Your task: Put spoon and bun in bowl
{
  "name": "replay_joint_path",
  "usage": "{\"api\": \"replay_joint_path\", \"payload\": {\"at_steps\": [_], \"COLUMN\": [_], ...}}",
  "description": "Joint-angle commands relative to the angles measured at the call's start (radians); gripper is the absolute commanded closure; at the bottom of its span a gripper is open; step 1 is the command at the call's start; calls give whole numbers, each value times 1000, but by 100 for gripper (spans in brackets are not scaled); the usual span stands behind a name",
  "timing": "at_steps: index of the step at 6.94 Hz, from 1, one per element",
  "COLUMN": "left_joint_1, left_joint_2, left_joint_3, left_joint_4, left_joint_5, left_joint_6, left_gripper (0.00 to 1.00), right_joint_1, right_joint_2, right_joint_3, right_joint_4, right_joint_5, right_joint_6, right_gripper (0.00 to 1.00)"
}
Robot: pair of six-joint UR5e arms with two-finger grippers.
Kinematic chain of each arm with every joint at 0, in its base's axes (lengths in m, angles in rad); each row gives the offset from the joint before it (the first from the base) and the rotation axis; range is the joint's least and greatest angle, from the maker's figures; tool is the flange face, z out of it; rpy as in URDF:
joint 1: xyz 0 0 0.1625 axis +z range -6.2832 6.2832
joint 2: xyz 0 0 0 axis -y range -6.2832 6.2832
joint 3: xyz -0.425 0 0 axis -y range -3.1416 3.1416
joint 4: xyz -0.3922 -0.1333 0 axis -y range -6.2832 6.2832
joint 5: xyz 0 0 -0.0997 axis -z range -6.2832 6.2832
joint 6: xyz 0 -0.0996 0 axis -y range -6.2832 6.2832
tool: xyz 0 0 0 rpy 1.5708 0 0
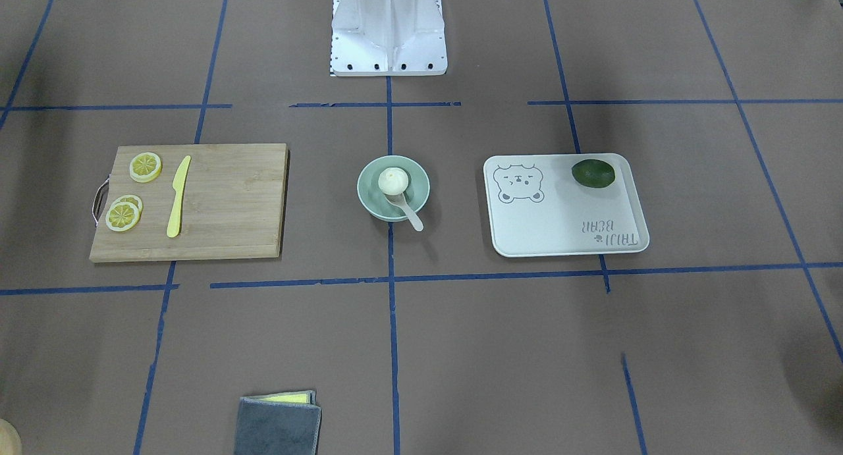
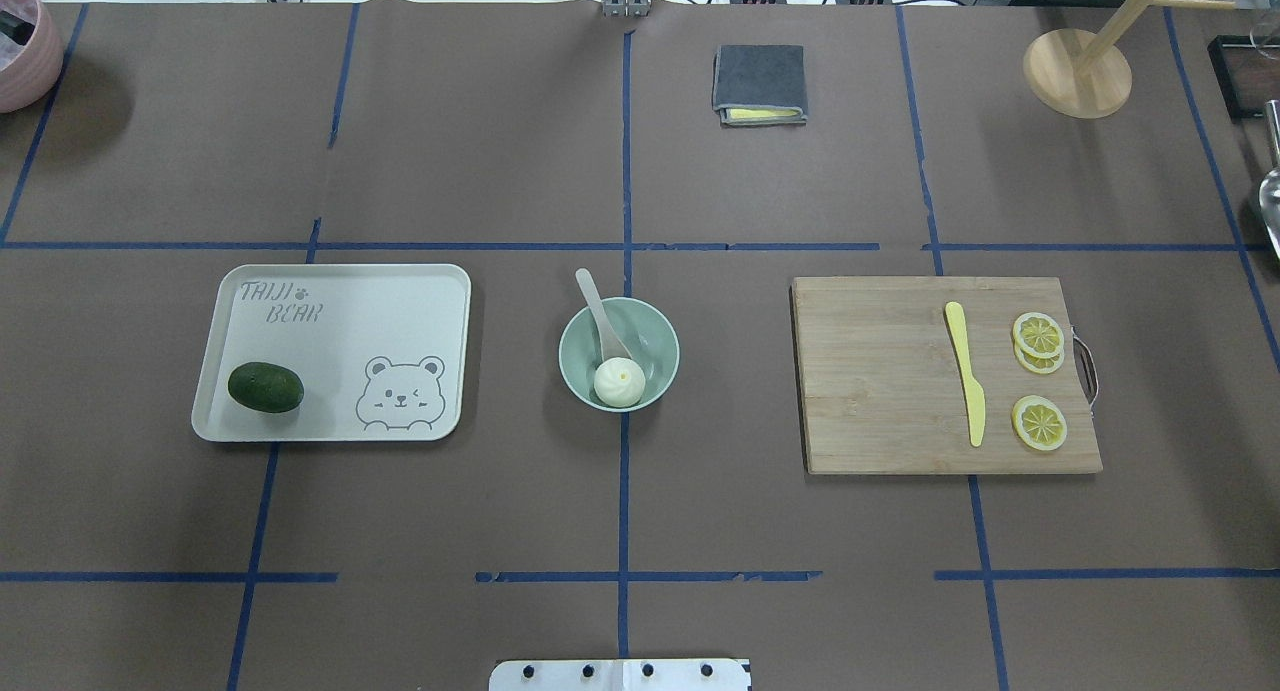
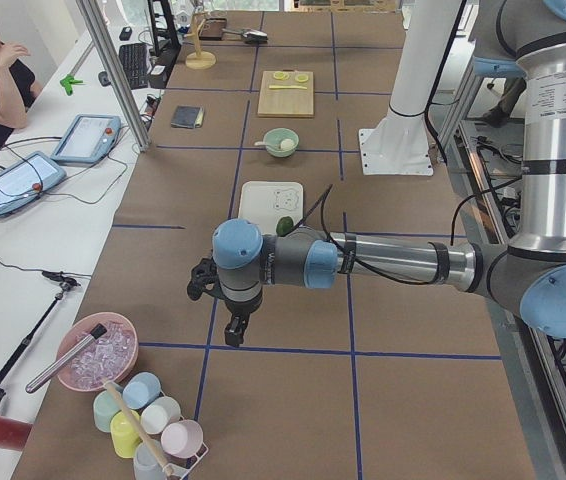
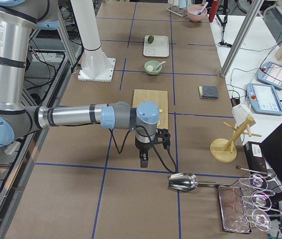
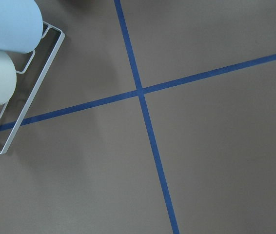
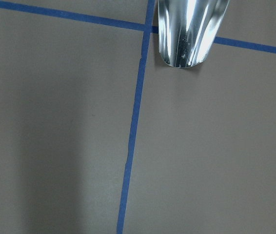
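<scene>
The pale mint-green bowl [image 1: 366,190] [image 2: 664,337] stands at the table's middle. The white pleated bun [image 1: 393,180] [image 2: 619,382] lies inside it. The off-white spoon [image 1: 411,214] [image 2: 596,304] rests with its scoop in the bowl and its handle over the rim. My left gripper [image 3: 233,335] hangs over the table's left end, far from the bowl; I cannot tell if it is open or shut. My right gripper [image 4: 143,162] hangs over the right end, equally far; I cannot tell its state. Neither wrist view shows fingers.
A wooden board [image 2: 880,391] with lemon slices [image 2: 1038,422] and a yellow knife [image 2: 966,371] lies right of the bowl. A bear-print tray [image 2: 330,301] holds a dark green fruit [image 2: 265,387]. Folded cloth [image 2: 759,83], cup rack [image 5: 11,73], metal scoop [image 6: 191,29] and wooden stand [image 2: 1077,71] sit at the edges.
</scene>
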Motion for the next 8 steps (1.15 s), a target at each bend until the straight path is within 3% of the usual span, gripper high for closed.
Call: {"api": "replay_joint_path", "payload": {"at_steps": [1,8], "left_joint_1": [1,-1], "left_joint_2": [0,5], "left_joint_3": [0,-2], "left_joint_4": [2,2], "left_joint_5": [0,1], "left_joint_6": [5,5], "left_gripper": [0,0], "right_joint_1": [2,2], "right_joint_2": [-3,-6], "right_joint_3": [-3,-17], "right_joint_4": [-2,0], "right_joint_5": [9,14], "right_joint_6": [-12,-14], "right_gripper": [0,0]}}
